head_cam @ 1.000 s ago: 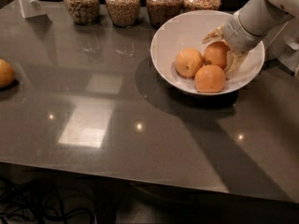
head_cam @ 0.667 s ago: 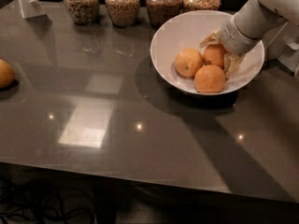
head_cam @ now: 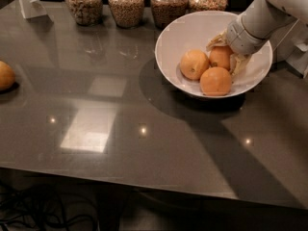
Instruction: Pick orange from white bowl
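Note:
The white bowl [head_cam: 173, 37] stands at the back right of the table and holds three oranges. My gripper [head_cam: 227, 53] reaches down into it from the upper right. Its fingers [head_cam: 216, 40] lie on both sides of the back-right orange [head_cam: 220, 58], which has deep orange skin, and they seem closed on it. That orange still rests in the bowl against the other two. A paler orange [head_cam: 193, 64] lies to its left and another deep orange one [head_cam: 215, 81] lies in front.
Another orange [head_cam: 5, 75] lies alone at the table's left edge. Several glass jars of grain [head_cam: 126, 5] stand in a row along the back, just behind the bowl. A white stand [head_cam: 30, 2] is at the back left corner.
The gripper has settled slightly lower around the back-right orange. The oranges and the bowl have not visibly moved.

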Controlling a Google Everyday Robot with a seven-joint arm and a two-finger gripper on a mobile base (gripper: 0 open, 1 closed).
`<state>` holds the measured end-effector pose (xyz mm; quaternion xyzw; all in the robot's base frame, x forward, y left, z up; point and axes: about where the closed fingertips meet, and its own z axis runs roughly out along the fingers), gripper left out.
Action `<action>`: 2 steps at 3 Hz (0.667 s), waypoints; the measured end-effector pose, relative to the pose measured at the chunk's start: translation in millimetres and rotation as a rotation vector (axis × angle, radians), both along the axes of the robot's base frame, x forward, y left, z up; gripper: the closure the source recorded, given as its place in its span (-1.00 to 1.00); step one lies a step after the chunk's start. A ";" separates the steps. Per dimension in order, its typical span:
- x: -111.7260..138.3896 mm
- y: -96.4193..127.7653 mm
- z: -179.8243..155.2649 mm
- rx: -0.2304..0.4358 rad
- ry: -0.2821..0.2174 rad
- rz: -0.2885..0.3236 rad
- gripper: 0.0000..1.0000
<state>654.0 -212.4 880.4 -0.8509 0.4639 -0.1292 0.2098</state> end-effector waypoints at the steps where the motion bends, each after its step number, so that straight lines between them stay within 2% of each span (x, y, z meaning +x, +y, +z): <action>1: 2.3 -3.8 9.1 0.007 -0.014 -0.016 0.97; 2: 1.8 -10.7 35.8 0.019 -0.052 -0.023 1.00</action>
